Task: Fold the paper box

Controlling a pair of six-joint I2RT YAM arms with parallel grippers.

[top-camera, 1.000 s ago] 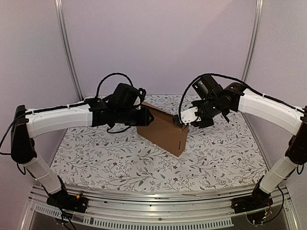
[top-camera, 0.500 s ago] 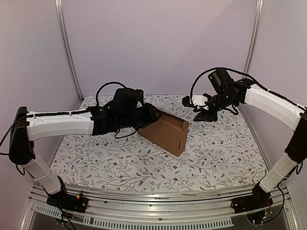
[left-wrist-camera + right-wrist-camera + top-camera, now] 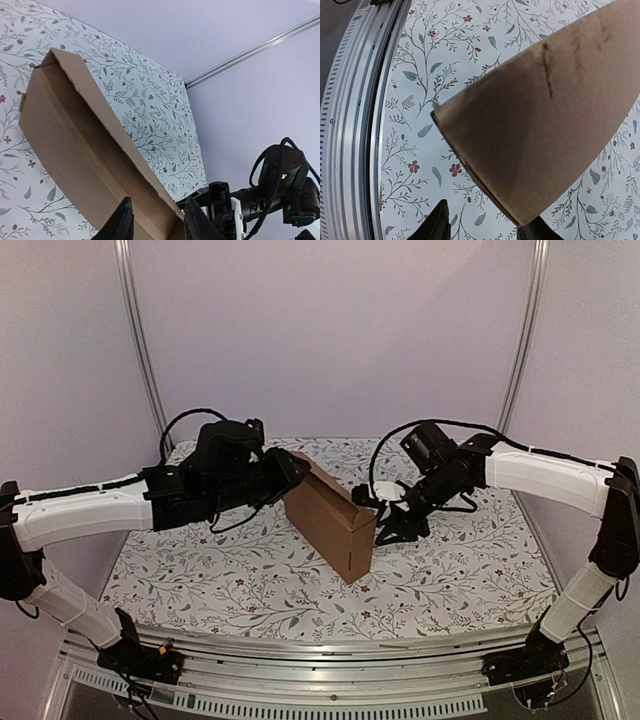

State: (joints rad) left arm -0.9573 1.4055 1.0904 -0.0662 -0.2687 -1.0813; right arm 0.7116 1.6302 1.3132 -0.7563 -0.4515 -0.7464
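The paper box [image 3: 330, 518] stands on a long narrow side near the middle of the table [image 3: 200, 580], between the two hands. Its long axis runs from the far left to the near right, and one short end faces me. The lid flap [image 3: 100, 100] on top is only half closed.

The left hand [image 3: 292, 472] is at the far end. Its fingers [image 3: 120, 222] are apart with the flap edge between them, and I think they do not press it. The right hand [image 3: 388, 530] is just beside the near end, low and also apart, holding nothing.

My worry is that the box is tall and thin in this pose. A push from only one hand can tip it over or turn it. With no grip on it, the flap can also spring open.
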